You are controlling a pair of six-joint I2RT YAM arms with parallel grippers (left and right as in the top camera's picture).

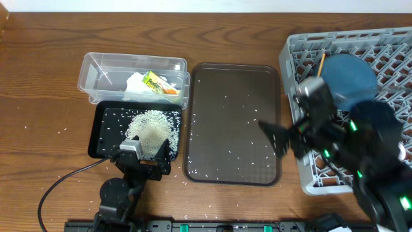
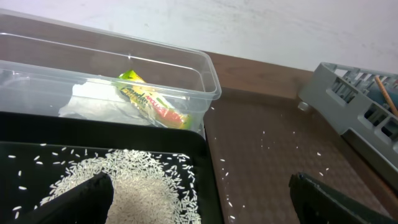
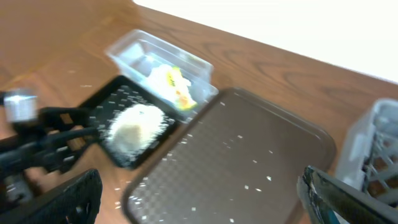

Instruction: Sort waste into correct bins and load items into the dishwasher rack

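Observation:
The clear tub [image 1: 96, 72] holds crumpled white tissue [image 1: 134, 85] and the yellow-green wrapper [image 1: 156, 83]; both also show in the left wrist view [image 2: 149, 99]. The black tray [image 1: 103, 125] holds a pile of rice [image 1: 151, 129]. The grey rack [image 1: 302, 58] at the right holds the blue bowl [image 1: 351, 77] and a chopstick [image 1: 320, 63]. My left gripper [image 1: 143, 154] is open and empty at the black tray's near edge. My right gripper [image 1: 283, 138] is open and empty above the brown tray's right edge. The white cup is mostly hidden.
The brown serving tray [image 1: 232, 122] lies in the middle with scattered rice grains on it. Loose grains dot the table left of the black tray and along the front. A black cable [image 1: 58, 187] runs at the front left.

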